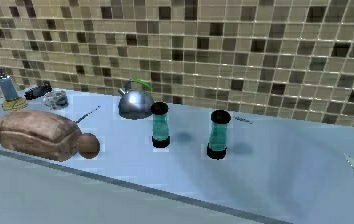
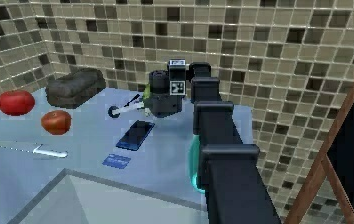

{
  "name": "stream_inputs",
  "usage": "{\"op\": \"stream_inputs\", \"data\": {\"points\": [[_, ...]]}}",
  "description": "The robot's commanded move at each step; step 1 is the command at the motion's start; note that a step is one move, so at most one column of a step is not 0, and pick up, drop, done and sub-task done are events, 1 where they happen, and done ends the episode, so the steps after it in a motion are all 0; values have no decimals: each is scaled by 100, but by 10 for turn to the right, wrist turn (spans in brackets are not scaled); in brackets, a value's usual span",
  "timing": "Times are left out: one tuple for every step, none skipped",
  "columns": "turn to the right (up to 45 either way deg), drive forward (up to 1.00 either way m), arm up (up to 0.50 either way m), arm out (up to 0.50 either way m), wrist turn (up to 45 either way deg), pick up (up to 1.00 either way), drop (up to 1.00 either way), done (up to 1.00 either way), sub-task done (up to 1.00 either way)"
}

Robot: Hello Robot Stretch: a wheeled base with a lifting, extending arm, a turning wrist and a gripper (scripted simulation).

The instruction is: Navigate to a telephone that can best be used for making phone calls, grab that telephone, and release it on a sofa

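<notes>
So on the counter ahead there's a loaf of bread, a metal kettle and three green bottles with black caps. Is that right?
Not quite: there are two green bottles, not three. The forward view shows one bottle near the metal kettle and the other bottle apart from it, both upright on the counter. The loaf of bread is there as you say.

A shiny metal kettle [image 1: 135, 103] stands on a smooth matt counter [image 1: 285, 155]; behind the kettle, a glossy mosaic tile wall [image 1: 235, 50].

Dark square arm [image 2: 223, 140], white black-marked squares [image 2: 173, 86]
</notes>
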Motion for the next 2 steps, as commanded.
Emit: {"op": "stream_inputs", "data": {"points": [[0,0,-16,0,0,0,0,0,0],[0,0,0,0,0,100,0,0,0]]}}
